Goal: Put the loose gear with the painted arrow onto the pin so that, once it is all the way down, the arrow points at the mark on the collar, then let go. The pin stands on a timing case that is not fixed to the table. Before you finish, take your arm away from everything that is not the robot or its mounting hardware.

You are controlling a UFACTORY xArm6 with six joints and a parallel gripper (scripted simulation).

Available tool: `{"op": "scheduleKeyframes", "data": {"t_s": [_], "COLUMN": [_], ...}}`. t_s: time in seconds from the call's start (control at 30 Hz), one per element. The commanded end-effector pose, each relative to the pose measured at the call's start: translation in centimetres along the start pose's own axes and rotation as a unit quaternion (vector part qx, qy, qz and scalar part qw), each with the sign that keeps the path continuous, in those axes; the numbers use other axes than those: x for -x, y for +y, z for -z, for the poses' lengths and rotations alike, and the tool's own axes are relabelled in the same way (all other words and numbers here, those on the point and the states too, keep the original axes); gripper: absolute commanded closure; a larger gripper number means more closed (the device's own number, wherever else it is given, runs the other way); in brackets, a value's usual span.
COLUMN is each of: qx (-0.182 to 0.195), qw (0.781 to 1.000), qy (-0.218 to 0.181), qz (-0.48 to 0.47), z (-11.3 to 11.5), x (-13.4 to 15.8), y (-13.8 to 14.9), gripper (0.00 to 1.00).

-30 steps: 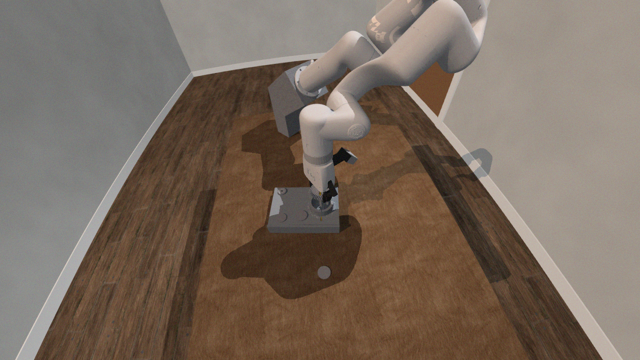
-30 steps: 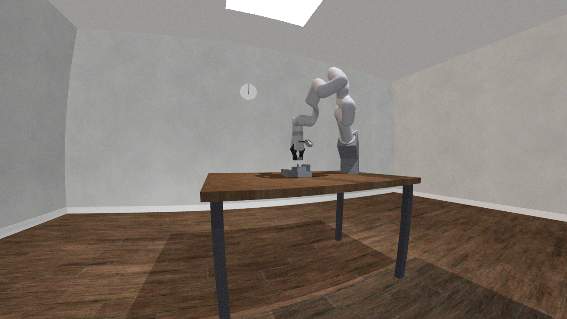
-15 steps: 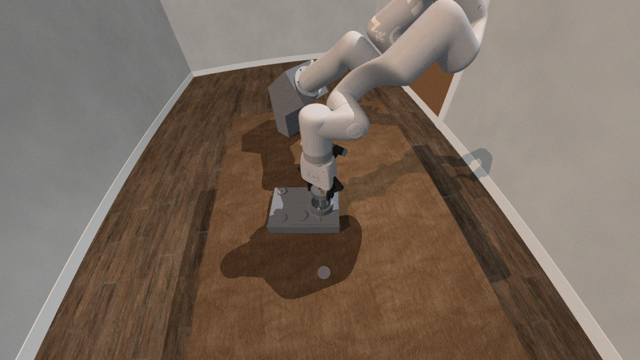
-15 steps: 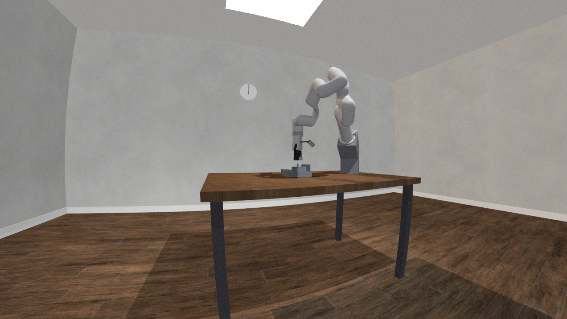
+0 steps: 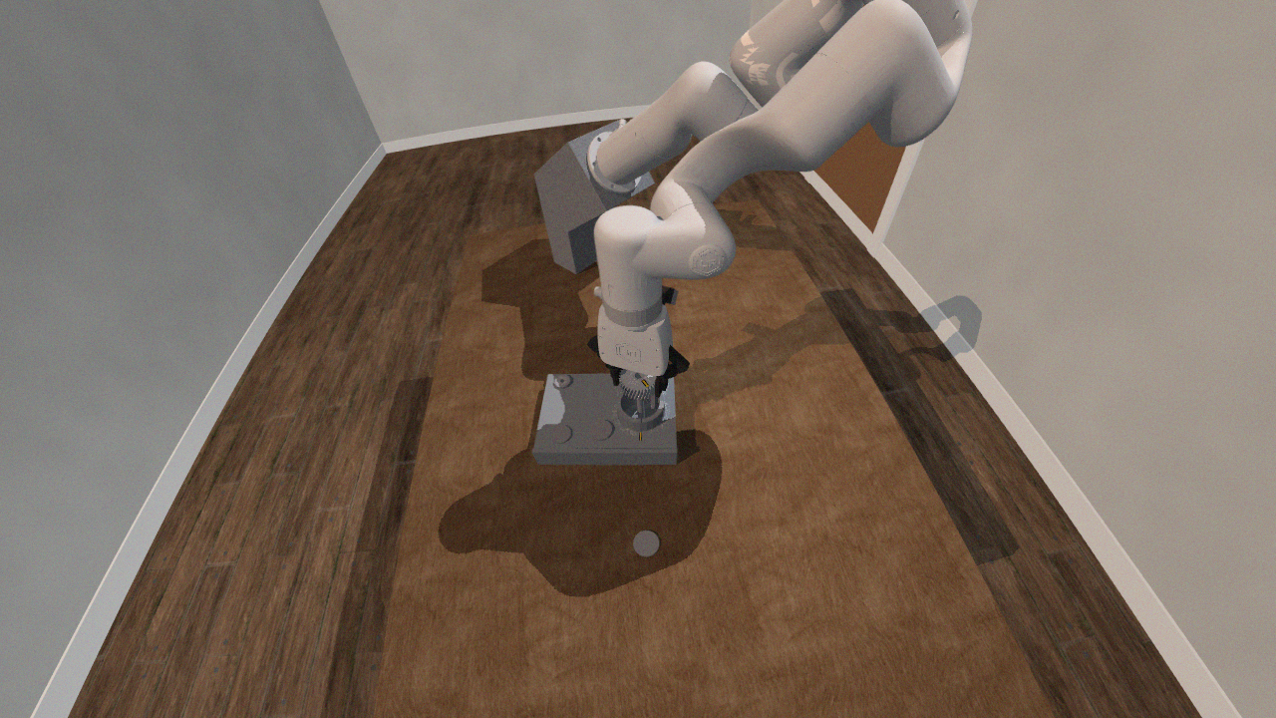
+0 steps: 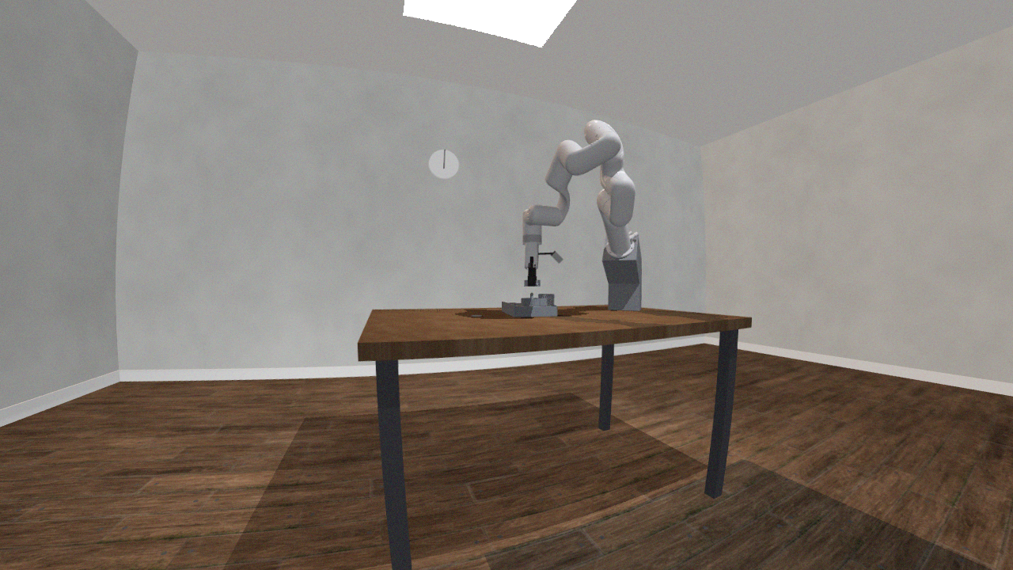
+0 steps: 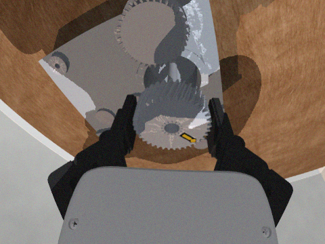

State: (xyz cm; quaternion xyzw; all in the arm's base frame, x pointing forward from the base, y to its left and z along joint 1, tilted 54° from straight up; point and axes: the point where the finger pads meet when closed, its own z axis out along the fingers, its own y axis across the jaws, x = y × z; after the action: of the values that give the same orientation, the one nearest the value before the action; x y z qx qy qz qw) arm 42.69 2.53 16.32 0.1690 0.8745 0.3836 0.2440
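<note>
My gripper [image 7: 172, 108] is shut on the grey gear [image 7: 173, 118], one black finger on each side of its toothed rim. The gear's yellow painted arrow [image 7: 188, 138] points toward the right finger in the wrist view. I hold the gear a little above the grey timing case [image 5: 606, 419], over its pin and collar [image 5: 640, 412], which the gear partly hides. A small yellow mark [image 5: 639, 438] sits on the case just in front of the collar. Under the held gear the wrist view shows a large fixed gear [image 7: 145, 34] and the collar [image 7: 172, 74]. In the exterior view the gripper [image 6: 531, 272] hangs just above the case [image 6: 529, 305].
A small grey disc [image 5: 645, 542] lies on the table in front of the case. The arm's grey base block [image 5: 575, 209] stands behind it. A small round boss [image 5: 561, 381] sits at the case's back left corner, and two flat round pads [image 5: 579, 432] near its front.
</note>
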Motion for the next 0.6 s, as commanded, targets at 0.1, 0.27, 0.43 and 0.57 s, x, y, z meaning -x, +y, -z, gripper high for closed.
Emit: {"op": "scheduleKeyframes", "data": {"t_s": [0.1, 0.27, 0.43, 0.57], "qx": [0.001, 0.001, 0.001, 0.001], "qw": [0.999, 0.999, 0.999, 0.999], "qy": [-0.002, -0.002, -0.002, -0.002], "qz": [0.037, 0.042, 0.046, 0.047], "z": [0.05, 0.05, 0.05, 0.05], "x": [0.08, 0.08, 0.08, 0.08], "y": [0.01, 0.01, 0.01, 0.01], "gripper": [1.00, 1.00, 1.00, 1.00]}}
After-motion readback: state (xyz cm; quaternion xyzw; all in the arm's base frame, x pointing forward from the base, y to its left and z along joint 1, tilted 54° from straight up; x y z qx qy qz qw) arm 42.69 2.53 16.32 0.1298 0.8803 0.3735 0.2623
